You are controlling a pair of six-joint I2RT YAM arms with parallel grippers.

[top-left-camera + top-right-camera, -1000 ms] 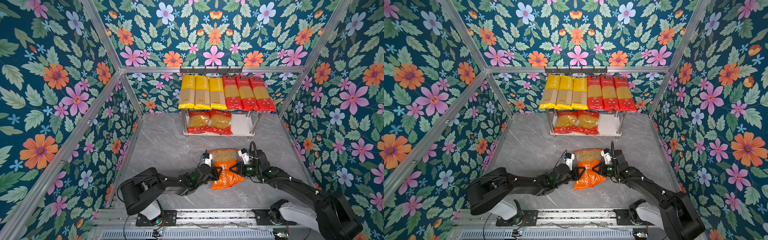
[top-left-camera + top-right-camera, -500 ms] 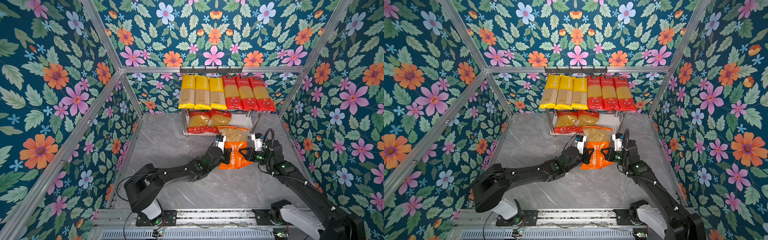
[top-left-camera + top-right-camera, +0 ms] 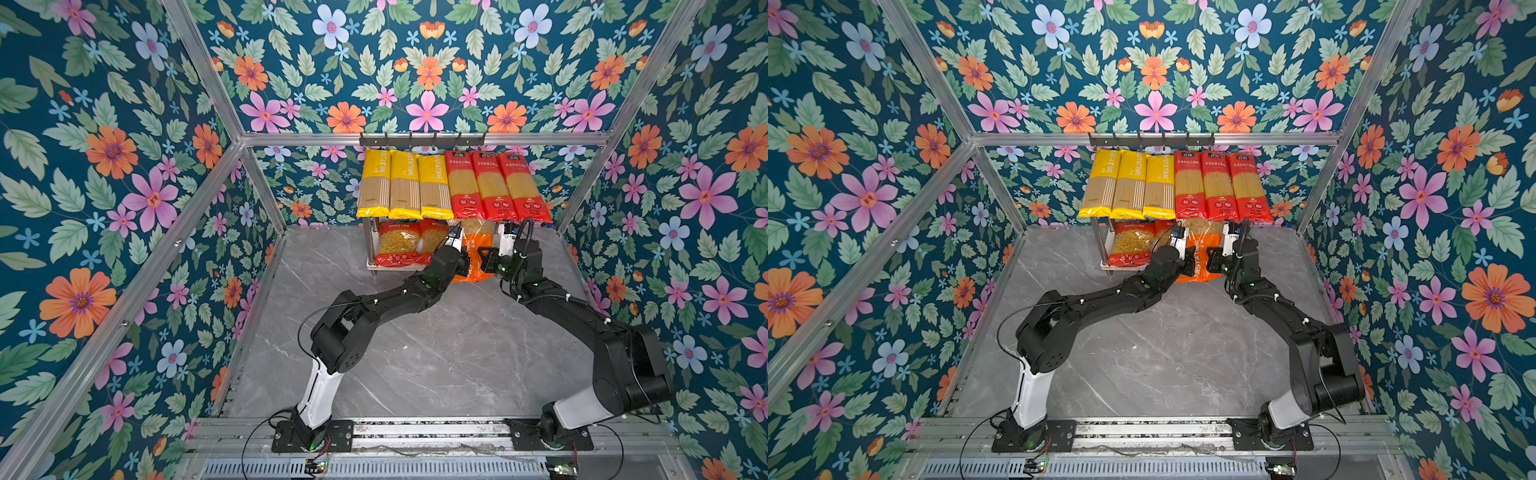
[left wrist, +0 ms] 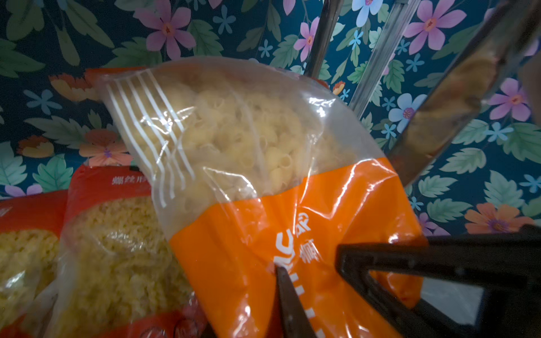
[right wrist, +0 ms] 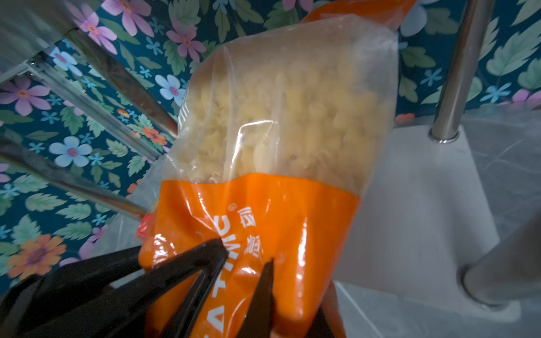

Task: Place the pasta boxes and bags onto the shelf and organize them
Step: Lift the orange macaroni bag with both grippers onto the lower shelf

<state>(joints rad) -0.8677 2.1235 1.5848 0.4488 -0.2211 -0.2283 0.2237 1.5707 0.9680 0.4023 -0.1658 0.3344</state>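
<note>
**ORANGE BAG AT LOWER TIER**

Orange macaroni bag (image 3: pixel 478 253) clenched at printed end by left pincer (image 4: pixel 308 260) and right pincer (image 5: pixel 247 253). Clear end ahead of both pincers, above lower board of shelf (image 5: pixel 409 204). Red macaroni bags (image 4: pixel 117 248) just outboard of left pincer.

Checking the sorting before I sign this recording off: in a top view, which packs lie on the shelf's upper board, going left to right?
first yellow PASTATIME pack → second yellow PASTATIME pack → third yellow PASTATIME pack → first red spaghetti pack → second red spaghetti pack → third red spaghetti pack
</note>
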